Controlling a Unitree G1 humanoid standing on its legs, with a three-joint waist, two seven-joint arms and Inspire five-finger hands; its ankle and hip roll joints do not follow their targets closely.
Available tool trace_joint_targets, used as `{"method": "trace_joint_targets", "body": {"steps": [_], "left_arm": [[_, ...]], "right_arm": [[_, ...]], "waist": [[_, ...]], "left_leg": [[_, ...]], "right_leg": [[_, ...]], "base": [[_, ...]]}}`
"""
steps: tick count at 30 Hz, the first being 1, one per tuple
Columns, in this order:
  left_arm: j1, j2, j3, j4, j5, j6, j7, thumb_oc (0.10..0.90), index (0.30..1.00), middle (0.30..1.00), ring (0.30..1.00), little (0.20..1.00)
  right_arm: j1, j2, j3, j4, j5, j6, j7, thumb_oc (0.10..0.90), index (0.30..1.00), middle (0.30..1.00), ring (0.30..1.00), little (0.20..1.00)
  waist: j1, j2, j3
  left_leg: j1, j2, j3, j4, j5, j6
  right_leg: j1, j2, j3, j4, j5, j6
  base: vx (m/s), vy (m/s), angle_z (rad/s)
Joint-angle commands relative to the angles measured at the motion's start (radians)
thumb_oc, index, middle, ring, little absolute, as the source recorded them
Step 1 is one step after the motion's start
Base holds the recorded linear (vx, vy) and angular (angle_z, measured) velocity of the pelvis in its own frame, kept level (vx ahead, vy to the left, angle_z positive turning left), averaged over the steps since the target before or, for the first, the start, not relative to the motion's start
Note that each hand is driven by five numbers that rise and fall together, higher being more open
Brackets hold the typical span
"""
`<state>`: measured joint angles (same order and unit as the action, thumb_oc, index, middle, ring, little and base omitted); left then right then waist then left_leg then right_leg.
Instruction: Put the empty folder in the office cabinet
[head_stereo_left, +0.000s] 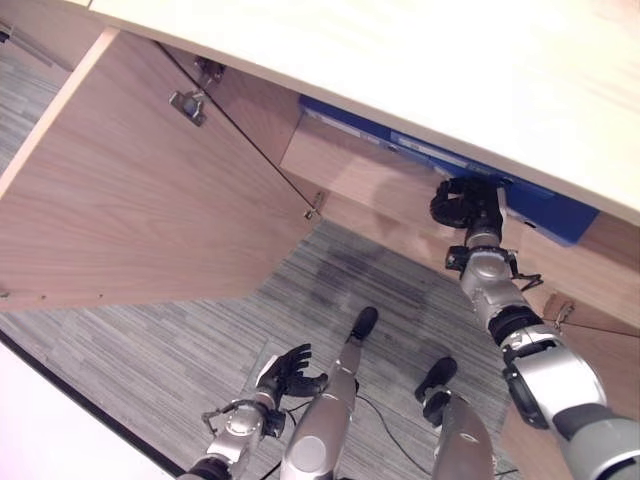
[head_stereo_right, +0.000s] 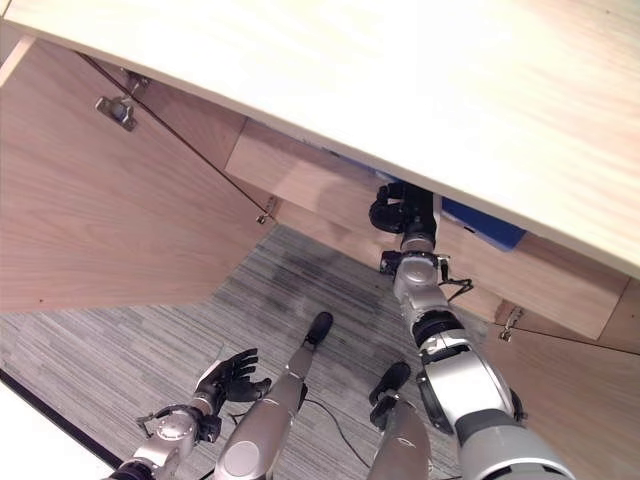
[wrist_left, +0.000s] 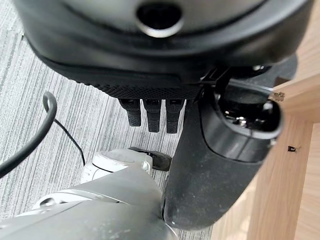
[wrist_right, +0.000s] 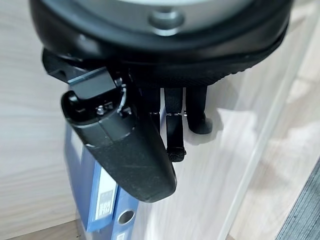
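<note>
Folder (head_stereo_left: 545, 205), blue, stands inside the open cabinet (head_stereo_left: 350, 165); we see our right robot hand (head_stereo_left: 462, 203) beside its spine, fingers closed. Left robot hand (head_stereo_left: 290, 372) hangs open over carpet (head_stereo_left: 150, 340).

A: Floor (head_stereo_left: 200, 330) is grey carpet with fine stripes; a darker patch sits in it near the cabinet front.

B: Furniture?

A: Light wood-grain cabinet. Pale top panel (head_stereo_left: 450, 70) runs across the upper part of the head views. One door (head_stereo_left: 130, 200) is swung wide open, with a metal hinge (head_stereo_left: 188, 104) on its inner face.

B: Inside?

A: Wooden shelf panel (head_stereo_left: 350, 165) under the top. A second hinge (head_stereo_left: 314, 208) sits at the lower frame edge. White strip (head_stereo_left: 60, 440) along the carpet's near edge.
</note>
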<state>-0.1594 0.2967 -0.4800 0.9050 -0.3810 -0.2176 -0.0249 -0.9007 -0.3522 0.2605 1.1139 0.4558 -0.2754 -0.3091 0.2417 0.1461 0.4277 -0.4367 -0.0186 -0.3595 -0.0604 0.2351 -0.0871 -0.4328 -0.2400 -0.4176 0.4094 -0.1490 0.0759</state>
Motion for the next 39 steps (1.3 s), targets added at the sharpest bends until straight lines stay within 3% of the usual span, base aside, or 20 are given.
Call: {"method": "trace_joint_targets", "body": {"steps": [1, 19, 26, 33, 34, 35, 39], "left_arm": [[-0.004, -0.002, -0.056, 0.025, 0.019, -0.004, 0.010, 0.800, 0.900, 0.900, 0.900, 0.900], [-0.009, 0.002, -0.056, 0.036, 0.037, -0.006, 0.016, 0.800, 0.900, 0.900, 0.900, 0.900], [0.001, 0.019, -0.058, 0.025, 0.041, -0.008, 0.010, 0.800, 0.900, 0.900, 0.900, 0.900], [-0.001, 0.041, -0.069, 0.000, 0.048, -0.016, 0.022, 0.800, 0.900, 0.900, 0.900, 0.900], [0.049, 0.097, -0.059, -0.033, 0.037, -0.023, -0.013, 0.800, 0.900, 0.900, 0.900, 0.900], [0.152, 0.234, -0.041, -0.155, -0.011, -0.054, -0.073, 0.800, 0.900, 0.900, 0.900, 0.900], [0.224, 0.343, -0.063, -0.324, -0.056, -0.043, -0.148, 0.800, 0.900, 0.900, 0.900, 0.900]], "right_arm": [[0.076, -0.048, -0.036, 0.094, 0.051, 0.056, -0.025, 0.400, 0.300, 0.300, 0.300, 0.300], [0.087, -0.109, -0.122, 0.148, 0.131, 0.049, -0.032, 0.400, 0.300, 0.300, 0.300, 0.300], [0.049, -0.197, -0.158, 0.182, 0.157, 0.055, -0.038, 0.400, 0.300, 0.300, 0.300, 0.300], [-0.004, -0.321, -0.180, 0.236, 0.167, 0.078, -0.050, 0.400, 0.300, 0.300, 0.300, 0.300], [-0.010, -0.381, -0.178, 0.242, 0.175, 0.079, -0.035, 0.400, 0.300, 0.300, 0.300, 0.300], [-0.014, -0.460, -0.179, 0.247, 0.166, 0.073, -0.021, 0.400, 0.300, 0.300, 0.300, 0.300], [-0.103, -0.566, -0.160, 0.271, 0.174, 0.087, -0.013, 0.400, 0.300, 0.300, 0.300, 0.300]], "waist": [[0.010, 0.022, 0.048], [0.004, 0.040, 0.066], [0.006, 0.060, 0.075], [0.015, 0.102, 0.092], [0.022, 0.115, 0.092], [0.033, 0.143, 0.092], [0.043, 0.178, 0.092]], "left_leg": [[0.033, 0.034, 0.057, -0.013, -0.115, -0.020], [0.014, 0.028, 0.061, -0.015, -0.110, -0.017], [-0.001, 0.022, 0.063, -0.015, -0.105, -0.017], [-0.069, 0.014, 0.073, -0.013, -0.089, -0.019], [-0.073, 0.012, 0.076, -0.015, -0.085, -0.019], [-0.080, 0.008, 0.079, -0.017, -0.081, -0.023], [-0.098, -0.003, 0.088, -0.019, -0.076, -0.025]], "right_leg": [[0.060, -0.016, 0.073, -0.109, -0.005, 0.047], [0.031, -0.027, 0.073, -0.092, -0.007, 0.052], [0.008, -0.037, 0.075, -0.076, -0.015, 0.056], [-0.078, -0.054, 0.082, -0.035, -0.026, 0.063], [-0.087, -0.058, 0.086, -0.032, -0.025, 0.064], [-0.096, -0.068, 0.084, -0.027, -0.022, 0.071], [-0.128, -0.080, 0.095, -0.013, -0.021, 0.079]], "base": [[0.00, 0.000, 0.00], [0.00, 0.000, 0.00], [0.00, 0.002, 0.02], [-0.02, 0.006, 0.17], [-0.01, 0.051, 0.31], [-0.01, 0.067, 0.16], [0.01, 0.071, 0.43]]}}
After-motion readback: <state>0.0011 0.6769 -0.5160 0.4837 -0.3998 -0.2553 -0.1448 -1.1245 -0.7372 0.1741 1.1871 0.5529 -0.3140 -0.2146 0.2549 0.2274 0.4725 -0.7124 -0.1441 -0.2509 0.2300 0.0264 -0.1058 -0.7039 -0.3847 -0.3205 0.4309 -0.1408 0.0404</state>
